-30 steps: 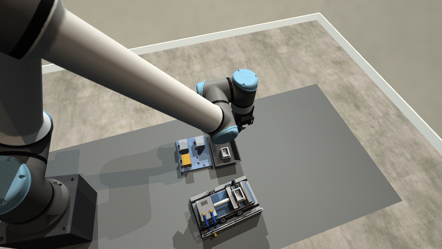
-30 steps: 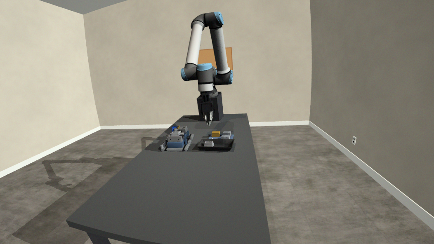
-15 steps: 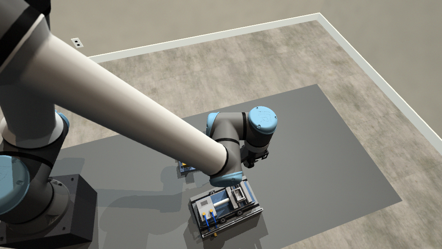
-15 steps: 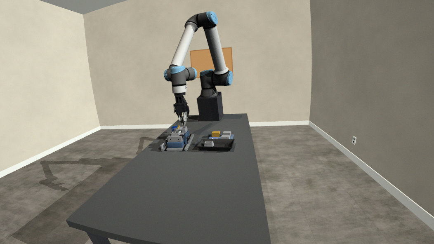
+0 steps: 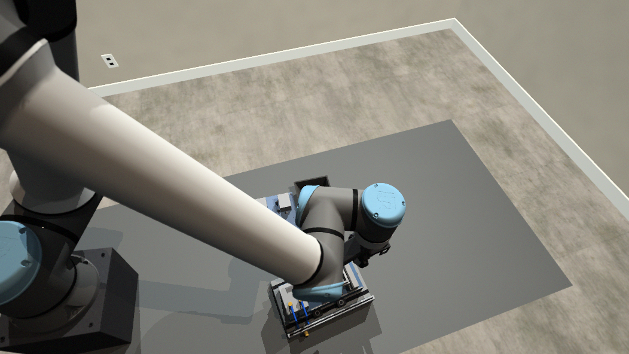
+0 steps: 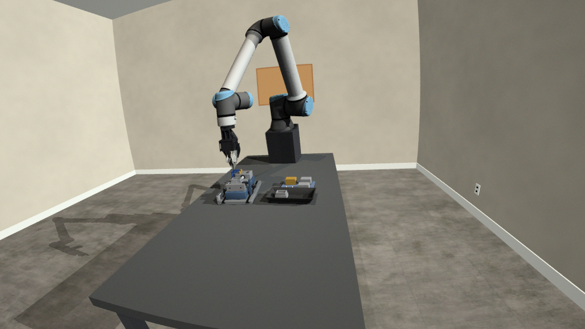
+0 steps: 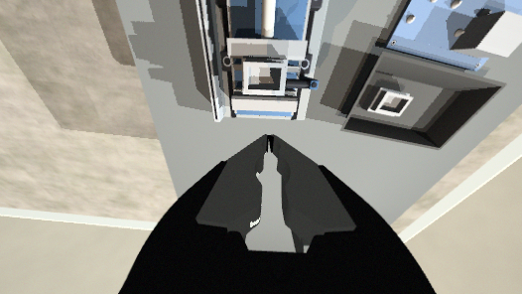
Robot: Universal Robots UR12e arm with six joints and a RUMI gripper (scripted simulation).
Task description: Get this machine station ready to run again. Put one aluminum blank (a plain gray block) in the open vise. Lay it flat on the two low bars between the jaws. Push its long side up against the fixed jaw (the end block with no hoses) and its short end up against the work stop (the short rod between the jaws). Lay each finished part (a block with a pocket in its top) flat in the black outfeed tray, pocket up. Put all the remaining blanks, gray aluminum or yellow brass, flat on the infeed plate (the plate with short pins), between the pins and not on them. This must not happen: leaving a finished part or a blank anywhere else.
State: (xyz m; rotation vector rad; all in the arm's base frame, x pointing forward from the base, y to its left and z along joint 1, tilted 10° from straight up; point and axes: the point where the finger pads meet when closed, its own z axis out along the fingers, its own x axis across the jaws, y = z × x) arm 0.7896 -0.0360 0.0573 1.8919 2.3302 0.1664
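Taking the vise (image 5: 357,281) (image 6: 237,194) (image 7: 265,48) as my landmark, I find one finished part (image 7: 246,79) sitting between its jaws, pocket up, and I judge that it must come out before any blank goes in. The gripper (image 5: 362,259) (image 6: 233,167) (image 7: 268,136) is closed on nothing, its tips above the vise in the exterior view; it needs opening before a pick. Beside the vise stands the black tray (image 5: 312,180) (image 6: 291,200) (image 7: 384,137), holding a second finished part (image 6: 281,194) (image 7: 406,104), pocket up. Next to that tray, also off to the vise's side, is the blue plate (image 5: 290,216) (image 6: 311,186) (image 7: 424,32) with the blanks. I count two finished parts and three blanks: one yellow block (image 6: 291,180) and two gray blocks, one at the plate's back (image 6: 306,179) and one nearer the tray (image 5: 284,201) (image 6: 303,184) (image 7: 501,35). As to handling, I expect rigid metal with no give, smooth enough to slip under a slack grip; brass should weigh noticeably more than aluminum. I recommend gripping the vise part squarely across opposite outer walls, clear of jaws and work stop, never by the pocket's thin rim, and lifting straight up.

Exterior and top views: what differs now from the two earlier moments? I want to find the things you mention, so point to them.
The arm has swung across from beside the black outfeed tray (image 5: 327,180) (image 6: 291,201) (image 7: 390,139) to the vise (image 5: 330,319) (image 6: 236,195) (image 7: 268,103), its shut gripper (image 6: 233,167) (image 7: 268,136) now above the vise. Nothing was visibly gripped or released. The finished part (image 6: 281,193) (image 7: 394,103) in the tray and the yellow brass blank (image 6: 291,180) stayed put.
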